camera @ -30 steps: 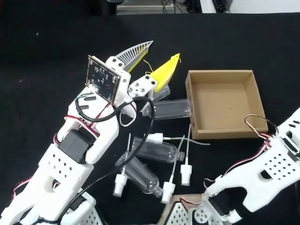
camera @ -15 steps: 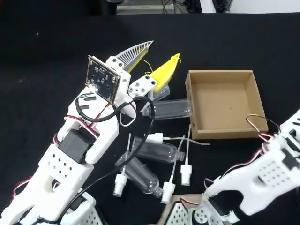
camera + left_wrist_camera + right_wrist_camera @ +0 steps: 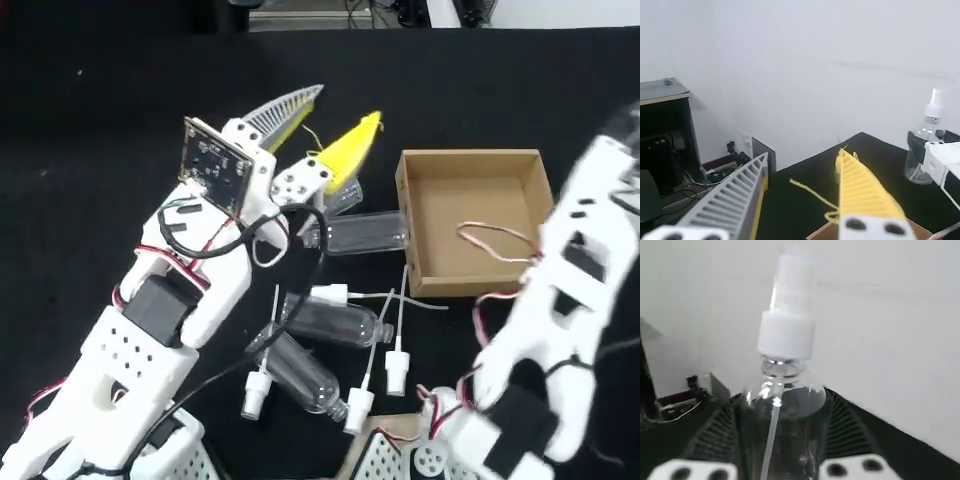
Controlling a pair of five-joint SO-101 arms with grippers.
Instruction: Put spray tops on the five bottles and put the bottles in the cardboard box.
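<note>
My right gripper (image 3: pixel 782 427) is shut on a clear bottle (image 3: pixel 782 405) that stands upright between its black ribbed fingers with a white spray top (image 3: pixel 788 315) on it. The left wrist view shows that same bottle (image 3: pixel 929 132) held up in the air. My right arm (image 3: pixel 560 280) rises at the right of the cardboard box (image 3: pixel 412 215). My left gripper (image 3: pixel 347 104) hangs open to the left of the box, its grey and yellow fingers (image 3: pixel 860 190) spread with nothing between them. Four uncapped bottles lie on the table: one (image 3: pixel 365 232) against the box, one behind it partly hidden under the left gripper, two (image 3: pixel 335 320) (image 3: pixel 300 370) nearer the front.
Loose spray tops (image 3: pixel 398 370) (image 3: pixel 258 392) (image 3: pixel 358 405) with long tubes lie among the front bottles on the black table. The left arm's cable (image 3: pixel 290 250) loops over the bottle beside the box. The box holds nothing.
My right arm has swung up from the front right corner and now stands tall beside the box. The left arm has barely shifted.
</note>
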